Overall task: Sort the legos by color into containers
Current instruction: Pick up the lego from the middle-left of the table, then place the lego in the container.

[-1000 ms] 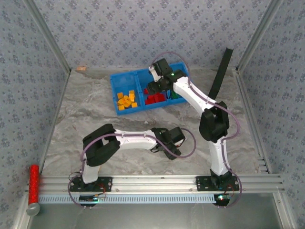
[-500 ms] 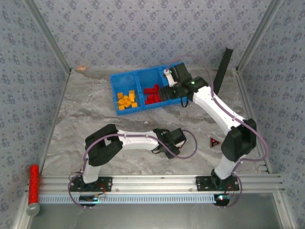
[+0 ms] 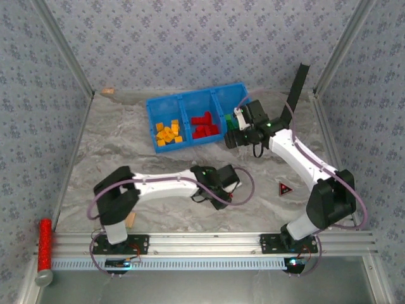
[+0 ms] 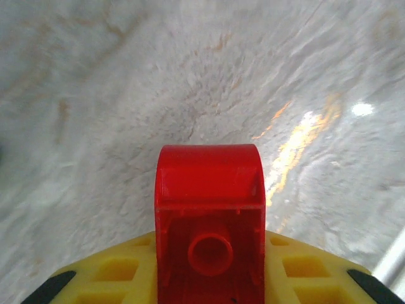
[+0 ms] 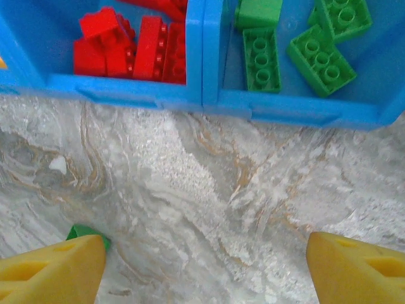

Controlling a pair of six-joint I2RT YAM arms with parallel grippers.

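**Left arm gripping a red brick**

Near the middle of the table (image 3: pixel 126 158), the left gripper (image 3: pixel 220 185) is pinching a red lego (image 4: pixel 209 215) between its yellow fingers (image 4: pixel 304 278). Farther back, the blue bin (image 3: pixel 183 100) is holding yellow bricks (image 3: pixel 168 133), red bricks (image 3: pixel 204 126) and green bricks (image 5: pixel 319 57) in separate compartments, left to right. Just in front of it, the right gripper (image 5: pixel 202 266) is hanging with fingers spread wide, gripping nothing.

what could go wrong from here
The red brick sticks well out past the fingers of the left gripper, so it may slip on the way. The right gripper hangs open just before the front wall of the bin, where the two might clash. Its finger could nudge the green piece.
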